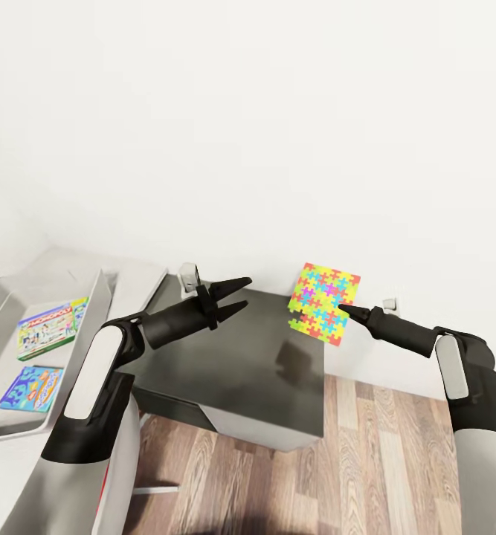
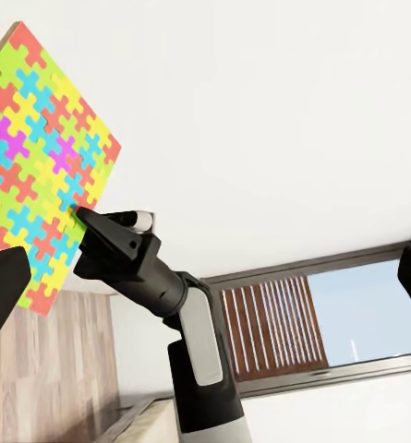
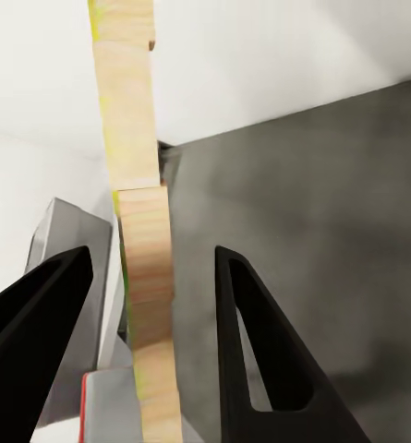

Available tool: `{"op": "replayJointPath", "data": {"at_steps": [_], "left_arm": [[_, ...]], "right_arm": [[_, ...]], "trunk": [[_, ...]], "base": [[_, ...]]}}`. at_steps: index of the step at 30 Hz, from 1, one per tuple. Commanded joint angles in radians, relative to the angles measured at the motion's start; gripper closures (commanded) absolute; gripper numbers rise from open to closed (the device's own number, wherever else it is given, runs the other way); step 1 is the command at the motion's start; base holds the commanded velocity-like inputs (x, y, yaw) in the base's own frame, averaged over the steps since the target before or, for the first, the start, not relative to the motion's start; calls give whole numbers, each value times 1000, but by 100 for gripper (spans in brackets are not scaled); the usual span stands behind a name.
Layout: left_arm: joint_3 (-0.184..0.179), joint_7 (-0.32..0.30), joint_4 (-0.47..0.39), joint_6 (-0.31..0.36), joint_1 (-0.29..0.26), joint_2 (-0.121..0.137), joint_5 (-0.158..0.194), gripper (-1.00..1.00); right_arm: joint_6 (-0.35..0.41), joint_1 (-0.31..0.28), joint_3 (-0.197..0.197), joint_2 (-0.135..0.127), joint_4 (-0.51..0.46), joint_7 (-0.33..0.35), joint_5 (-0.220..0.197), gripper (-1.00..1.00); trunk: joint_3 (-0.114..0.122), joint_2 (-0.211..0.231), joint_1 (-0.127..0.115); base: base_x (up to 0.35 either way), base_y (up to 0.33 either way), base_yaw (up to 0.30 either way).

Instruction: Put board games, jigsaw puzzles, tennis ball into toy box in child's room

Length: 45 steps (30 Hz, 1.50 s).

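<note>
1. The right gripper [image 1: 346,307] is holding a jigsaw puzzle [image 1: 324,302] up in the air by its edge. In the right wrist view the sheet [image 3: 136,258] is standing edge-on between the two dark fingers [image 3: 260,360], which are not pressed flat against it there.
2. The puzzle is hanging above the dark grey surface [image 1: 270,364] below the gripper, with its shadow falling on that surface.
3. The left gripper [image 1: 242,293] is hovering empty, level with the puzzle and well apart from it, its fingers parted wide.
4. The toy box [image 1: 99,297] is sitting beyond the left arm, away from both grippers.
5. Two board games [image 1: 52,328] are lying flat inside the box, one beside the other [image 1: 30,388].
</note>
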Motion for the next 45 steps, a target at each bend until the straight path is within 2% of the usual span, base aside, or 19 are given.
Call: {"op": "replayJointPath", "data": {"at_steps": [1,45], "left_arm": [[1,6,0,3,-1,0,6,-100],[4,6,0,4,-1,3,-2,-100]], "right_arm": [[3,-1,-1,0,0,7,7,100],[3,-1,2,3,-2,4,8,100]], "trunk": [[0,-2,1],[72,-2,1]], "base": [[0,0,0],[0,0,1]]}}
